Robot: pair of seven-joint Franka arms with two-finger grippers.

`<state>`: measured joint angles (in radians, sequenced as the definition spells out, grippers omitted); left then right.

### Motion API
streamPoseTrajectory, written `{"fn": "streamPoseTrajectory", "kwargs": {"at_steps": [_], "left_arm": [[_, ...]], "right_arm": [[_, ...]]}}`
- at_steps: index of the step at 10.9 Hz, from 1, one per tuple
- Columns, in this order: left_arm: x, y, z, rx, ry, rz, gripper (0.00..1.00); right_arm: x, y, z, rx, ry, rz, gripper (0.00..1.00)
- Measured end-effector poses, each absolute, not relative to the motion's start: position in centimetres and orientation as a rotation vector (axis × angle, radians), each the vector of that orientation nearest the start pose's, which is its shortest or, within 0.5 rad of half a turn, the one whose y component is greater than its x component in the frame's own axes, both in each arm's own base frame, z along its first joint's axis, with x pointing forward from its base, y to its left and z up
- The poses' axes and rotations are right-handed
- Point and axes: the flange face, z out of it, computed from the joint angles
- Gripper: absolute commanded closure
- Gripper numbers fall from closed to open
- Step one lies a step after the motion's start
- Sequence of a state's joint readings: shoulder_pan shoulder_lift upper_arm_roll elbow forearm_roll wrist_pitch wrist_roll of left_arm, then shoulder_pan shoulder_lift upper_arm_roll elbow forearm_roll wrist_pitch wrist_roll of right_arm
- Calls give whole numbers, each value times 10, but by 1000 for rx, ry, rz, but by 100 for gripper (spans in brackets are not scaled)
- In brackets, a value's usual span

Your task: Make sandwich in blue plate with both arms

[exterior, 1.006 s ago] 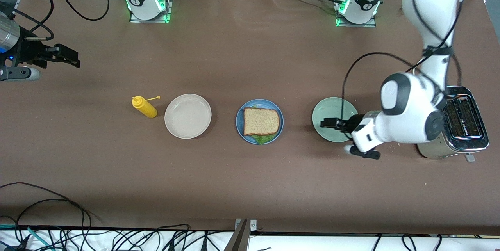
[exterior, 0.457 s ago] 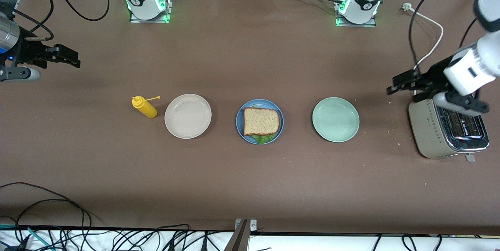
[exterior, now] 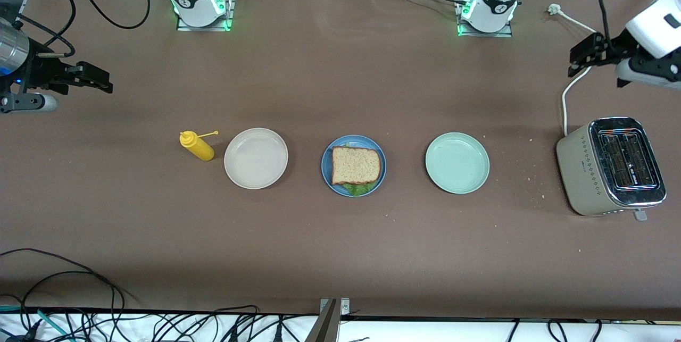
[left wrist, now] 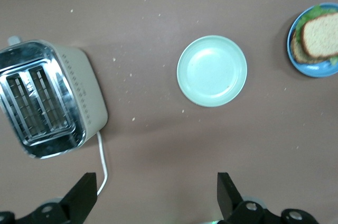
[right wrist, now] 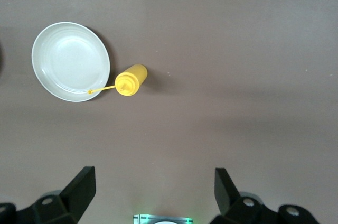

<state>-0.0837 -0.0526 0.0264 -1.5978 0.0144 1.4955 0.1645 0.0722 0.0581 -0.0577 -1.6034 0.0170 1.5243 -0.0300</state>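
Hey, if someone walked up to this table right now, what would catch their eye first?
Probably the finished sandwich on the blue plate, mid-table between an empty beige plate and an empty pale green plate. Next, the shiny toaster at the left arm's end and the yellow squeeze bottle beside the beige plate. The left gripper and right gripper hang open, holding nothing.

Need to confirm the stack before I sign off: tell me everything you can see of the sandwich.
The sandwich lies flat on the blue plate, in the middle of the row of three plates. Its top is a square slice of pale white bread with a darker crust. Crinkled green lettuce sticks out at the edge nearer the front camera, and the left wrist view shows a second slice peeking out underneath. It touches only the plate; neither gripper is near it.
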Motion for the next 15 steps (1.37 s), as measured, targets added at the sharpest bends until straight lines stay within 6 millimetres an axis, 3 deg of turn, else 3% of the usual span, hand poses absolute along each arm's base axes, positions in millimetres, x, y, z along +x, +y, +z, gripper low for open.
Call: {"fn": "streamPoseTrajectory", "kwargs": {"at_steps": [3,5,10,15], "left_arm": [[517,-27,654,-3056,323,144,0],[511,-24,663,-3061,203,170,0],[509,-38,663,-3057,131,180,0],[510,-24,662,-3074,88,190,0]], "right_arm": [[571,23,571,-3103,-94,188,0],[576,28,573,-3102,-107,173,0],[586,34,566,-3104,-118,144,0],[587,35,565,-3103,-120,141,0]]}}
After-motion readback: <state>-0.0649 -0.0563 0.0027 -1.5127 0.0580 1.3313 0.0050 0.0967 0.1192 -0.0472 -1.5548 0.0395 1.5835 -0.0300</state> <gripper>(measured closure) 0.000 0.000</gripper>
